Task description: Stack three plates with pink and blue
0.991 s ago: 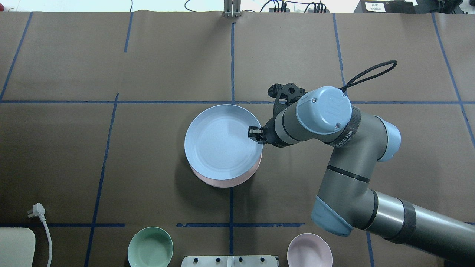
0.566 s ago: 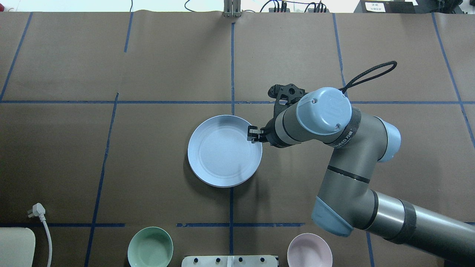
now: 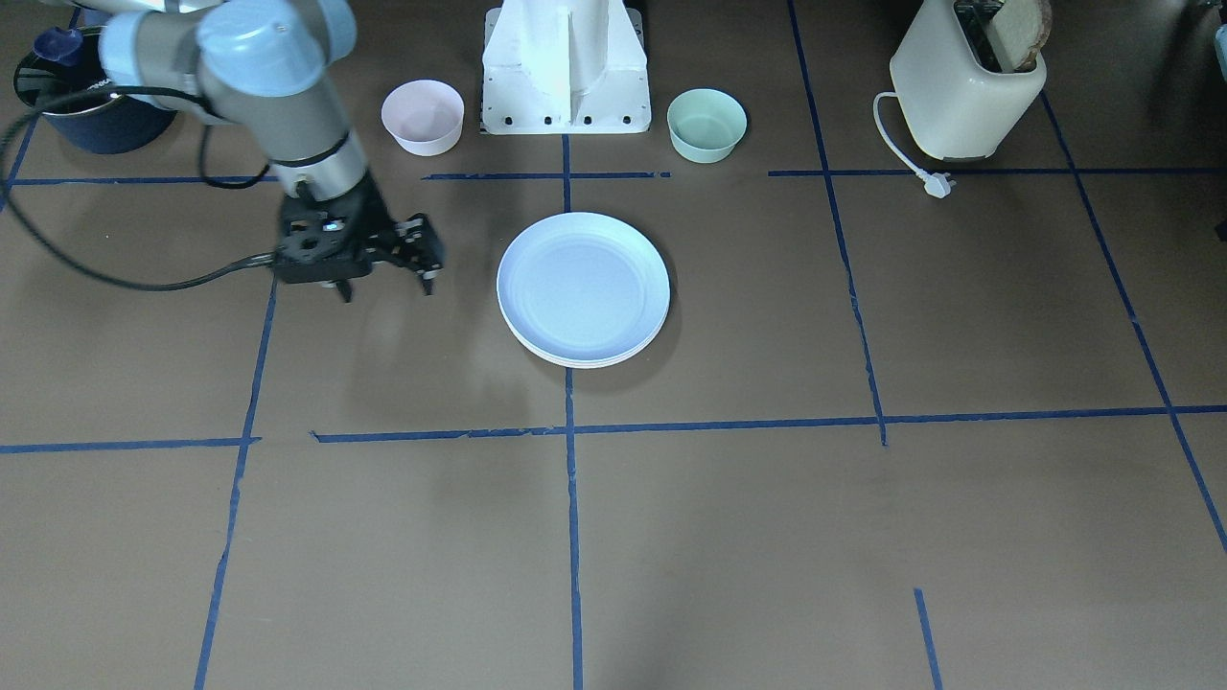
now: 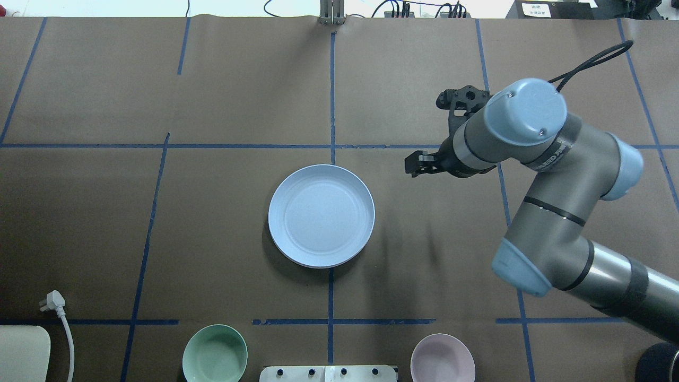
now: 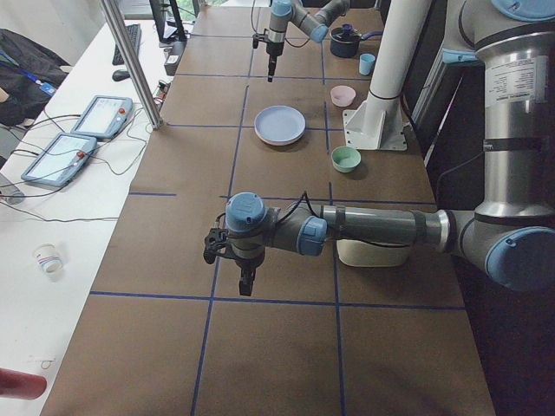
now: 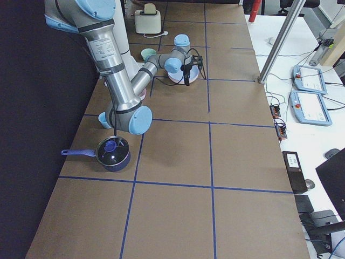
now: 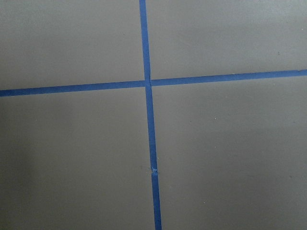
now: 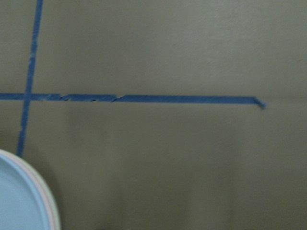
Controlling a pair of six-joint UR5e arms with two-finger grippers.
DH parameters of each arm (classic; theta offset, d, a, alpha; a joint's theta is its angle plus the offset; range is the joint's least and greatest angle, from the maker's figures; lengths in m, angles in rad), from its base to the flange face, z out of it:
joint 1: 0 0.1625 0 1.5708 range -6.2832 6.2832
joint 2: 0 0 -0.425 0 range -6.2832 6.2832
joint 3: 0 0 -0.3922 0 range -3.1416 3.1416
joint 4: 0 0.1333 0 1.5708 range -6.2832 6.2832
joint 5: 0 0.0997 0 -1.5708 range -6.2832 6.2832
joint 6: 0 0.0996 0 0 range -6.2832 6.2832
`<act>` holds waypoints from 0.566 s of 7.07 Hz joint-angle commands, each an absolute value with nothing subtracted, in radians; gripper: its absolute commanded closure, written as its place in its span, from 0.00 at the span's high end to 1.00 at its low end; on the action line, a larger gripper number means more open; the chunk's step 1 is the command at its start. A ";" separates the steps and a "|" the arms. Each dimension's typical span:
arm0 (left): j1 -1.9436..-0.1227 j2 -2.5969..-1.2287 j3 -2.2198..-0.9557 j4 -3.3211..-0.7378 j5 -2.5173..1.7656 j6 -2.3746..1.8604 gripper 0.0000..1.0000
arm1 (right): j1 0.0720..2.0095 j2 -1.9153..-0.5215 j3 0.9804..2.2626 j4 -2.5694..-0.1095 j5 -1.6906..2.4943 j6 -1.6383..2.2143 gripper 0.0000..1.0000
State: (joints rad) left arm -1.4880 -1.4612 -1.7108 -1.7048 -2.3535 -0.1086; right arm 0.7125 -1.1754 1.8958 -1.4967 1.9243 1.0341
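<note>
The pale blue plate (image 4: 321, 215) lies on top of the stack at the table's middle, also in the front view (image 3: 583, 286). In the right wrist view the blue plate (image 8: 19, 201) shows at the lower left, with a thin pink rim (image 8: 47, 203) under it. A cream rim (image 3: 585, 363) shows below the blue plate. My right gripper (image 4: 415, 164) is open and empty, raised to the right of the stack and apart from it; it also shows in the front view (image 3: 385, 285). My left gripper (image 5: 241, 279) shows only in the exterior left view, far from the plates; it is empty, but I cannot tell whether it is open or closed.
A mint-green bowl (image 4: 215, 353) and a small pink bowl (image 4: 443, 358) stand near the robot base (image 3: 566, 67). A toaster (image 3: 968, 81) with a cord and plug (image 4: 53, 302) is at the robot's left. A dark pot (image 6: 113, 152) sits at its right.
The blue plate, held tilted over the pink one, came down flat onto the stack. My right gripper let go of it and moved up and away to the right.
</note>
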 commanded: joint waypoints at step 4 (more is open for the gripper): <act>-1.591 -1.479 -1.709 -1.504 -2.359 0.072 1.00 | 1.196 -1.464 1.856 -1.526 2.281 0.370 1.00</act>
